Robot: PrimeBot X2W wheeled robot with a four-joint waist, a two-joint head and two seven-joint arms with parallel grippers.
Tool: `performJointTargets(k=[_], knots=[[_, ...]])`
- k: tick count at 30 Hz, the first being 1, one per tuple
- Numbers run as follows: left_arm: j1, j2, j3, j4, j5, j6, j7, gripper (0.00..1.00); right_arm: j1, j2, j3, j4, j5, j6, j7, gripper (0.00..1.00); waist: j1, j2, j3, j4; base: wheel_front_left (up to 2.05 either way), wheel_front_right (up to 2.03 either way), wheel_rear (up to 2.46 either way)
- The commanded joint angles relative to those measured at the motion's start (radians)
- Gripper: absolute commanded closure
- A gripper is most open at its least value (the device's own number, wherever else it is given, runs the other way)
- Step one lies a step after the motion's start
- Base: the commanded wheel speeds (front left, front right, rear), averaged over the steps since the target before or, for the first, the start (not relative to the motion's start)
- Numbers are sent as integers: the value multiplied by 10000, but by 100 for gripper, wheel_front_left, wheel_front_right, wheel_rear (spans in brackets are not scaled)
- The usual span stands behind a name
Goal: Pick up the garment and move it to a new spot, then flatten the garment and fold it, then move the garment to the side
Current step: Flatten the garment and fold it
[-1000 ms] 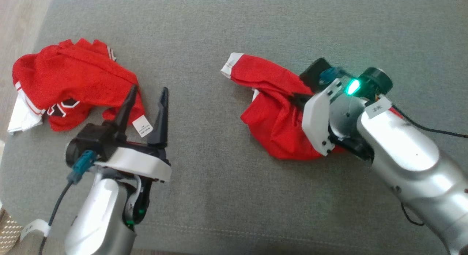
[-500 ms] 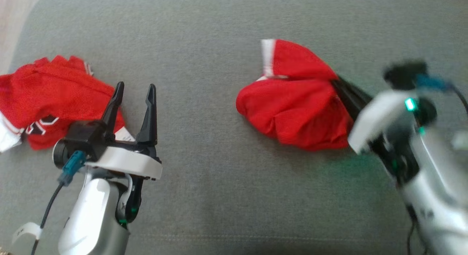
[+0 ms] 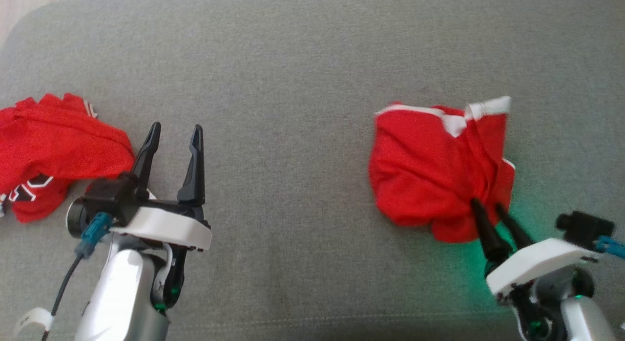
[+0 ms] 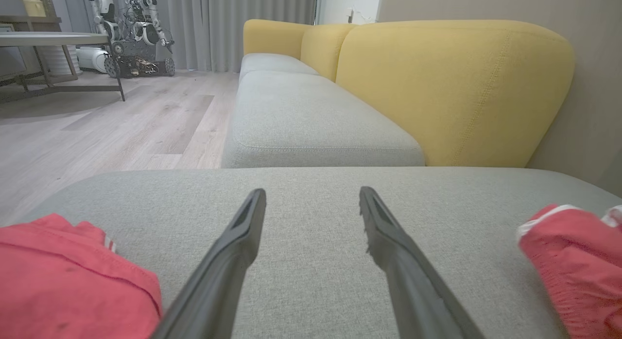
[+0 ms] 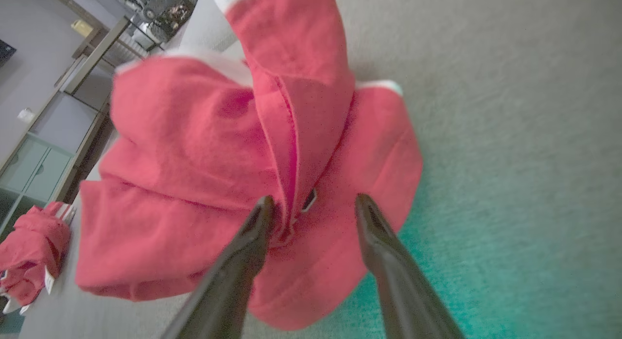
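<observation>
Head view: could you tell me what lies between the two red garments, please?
The left gripper, fingers apart, then bare grey cushion, as the head view shows.

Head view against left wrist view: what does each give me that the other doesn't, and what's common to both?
Head view adds: the right gripper, open, with its fingertips at the near edge of the smaller red garment, and the black print on the T-shirt.
Left wrist view adds: the yellow sofa back, a table and another robot in the room.
Both: the left gripper, open over bare grey cushion, with the T-shirt on its left and the smaller garment on its right.
</observation>
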Motion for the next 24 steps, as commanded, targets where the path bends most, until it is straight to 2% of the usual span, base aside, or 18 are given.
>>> performJointTargets(k=[1, 4, 12, 18, 24], knots=[[-152, 227, 356, -305, 66, -2, -78, 0, -197, 13, 27, -632, -270, -7, -449, 0, 0, 0, -42, -53, 0, 0, 0], [-122, 231, 346, -280, 67, 7, -78, 0, -215, 53, -107, -904, -603, -7, -904, 0, 0, 0, -98, -71, 0, 0, 0], [106, 257, 408, -261, 46, 181, -78, 0, -545, -69, -397, -1948, -2708, -7, -2847, 0, 0, 0, -455, -71, 0, 0, 0], [474, 328, 421, -300, 20, 305, -50, 0, -596, -243, 87, -2242, -3891, -7, -3339, 0, 0, 0, -861, -55, 0, 0, 0], [910, 464, 395, -388, -35, 346, 92, 0, -212, -122, 208, -2160, -4060, -7, -3373, 0, 0, 0, -1140, -49, 0, 0, 0]])
